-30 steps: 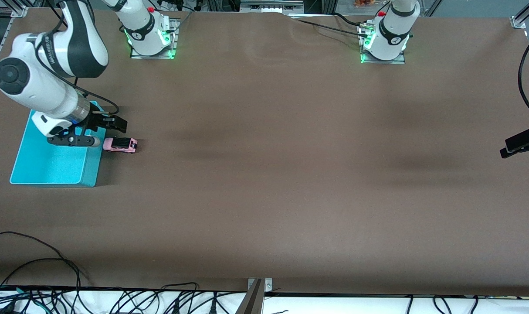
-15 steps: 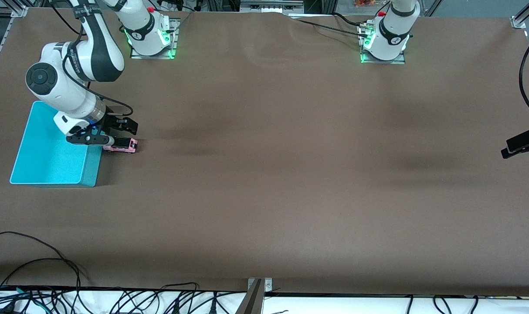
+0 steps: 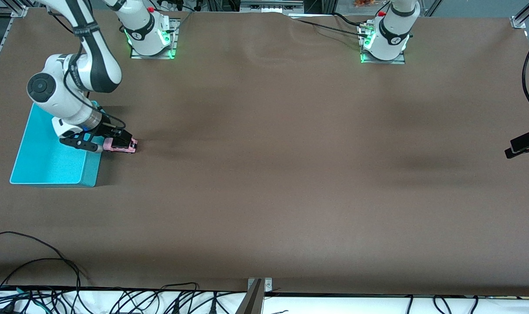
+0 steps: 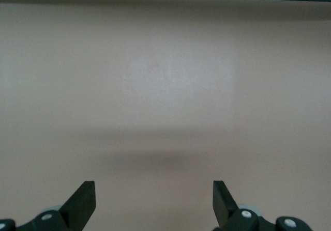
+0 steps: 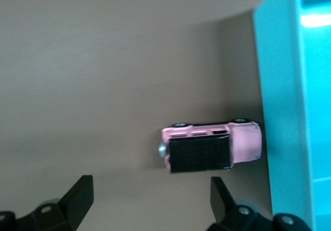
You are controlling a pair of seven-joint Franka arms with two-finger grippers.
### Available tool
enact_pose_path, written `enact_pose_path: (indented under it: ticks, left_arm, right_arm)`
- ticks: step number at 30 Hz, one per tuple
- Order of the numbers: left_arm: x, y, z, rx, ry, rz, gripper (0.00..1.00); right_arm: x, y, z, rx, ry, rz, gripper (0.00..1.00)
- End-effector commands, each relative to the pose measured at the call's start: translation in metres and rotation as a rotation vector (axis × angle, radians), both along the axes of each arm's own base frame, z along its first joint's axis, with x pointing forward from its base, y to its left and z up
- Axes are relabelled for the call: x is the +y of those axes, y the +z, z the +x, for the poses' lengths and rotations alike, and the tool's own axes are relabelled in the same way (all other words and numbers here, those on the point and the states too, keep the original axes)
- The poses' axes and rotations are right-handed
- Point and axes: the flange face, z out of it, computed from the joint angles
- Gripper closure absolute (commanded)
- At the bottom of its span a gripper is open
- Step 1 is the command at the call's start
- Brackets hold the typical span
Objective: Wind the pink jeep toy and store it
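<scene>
approach step: right gripper [image 3: 116, 143], fingers wide, over the pink jeep toy [image 5: 211, 146] beside the bin [image 3: 51, 152]; next, lower and close. left gripper [image 4: 153, 205] wide, waiting.

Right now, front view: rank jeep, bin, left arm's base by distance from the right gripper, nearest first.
1. jeep: on the table directly under the open right gripper, beside the bin.
2. bin: next to the jeep, at the right arm's end of the table.
3. left arm's base: farthest, at the table's top edge toward the left arm's end.
</scene>
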Motion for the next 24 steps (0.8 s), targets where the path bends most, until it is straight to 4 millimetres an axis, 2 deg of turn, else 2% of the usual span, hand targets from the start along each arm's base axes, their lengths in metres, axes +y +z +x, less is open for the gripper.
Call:
enact_pose_path:
  ticks: [1,6,10,15,20,24]
  left_arm:
    - [0.0,0.004,-0.003,-0.003,-0.023,-0.017,0.0]
    - [-0.001,0.006,-0.003,-0.007,-0.017,-0.014,0.0]
    - [-0.001,-0.001,-0.002,0.008,-0.019,-0.011,0.0]
    - [-0.003,-0.005,0.0,0.025,-0.041,0.083,0.0]
    - [-0.015,-0.007,0.003,0.028,-0.061,0.089,0.0]
    - [-0.027,-0.007,0.005,0.024,-0.077,0.091,0.0]
  right_arm:
    - [-0.012,-0.007,-0.002,-0.002,-0.098,-0.005,0.0]
    - [-0.012,-0.016,0.0,-0.015,-0.276,-0.008,0.0]
    - [-0.011,-0.023,0.003,-0.034,-0.42,-0.005,0.0]
    - [-0.011,-0.027,0.002,-0.025,-0.581,-0.006,0.0]
    - [-0.011,-0.03,0.0,-0.02,-0.781,-0.008,0.0]
    - [-0.011,-0.039,-0.004,-0.008,-0.858,-0.013,0.0]
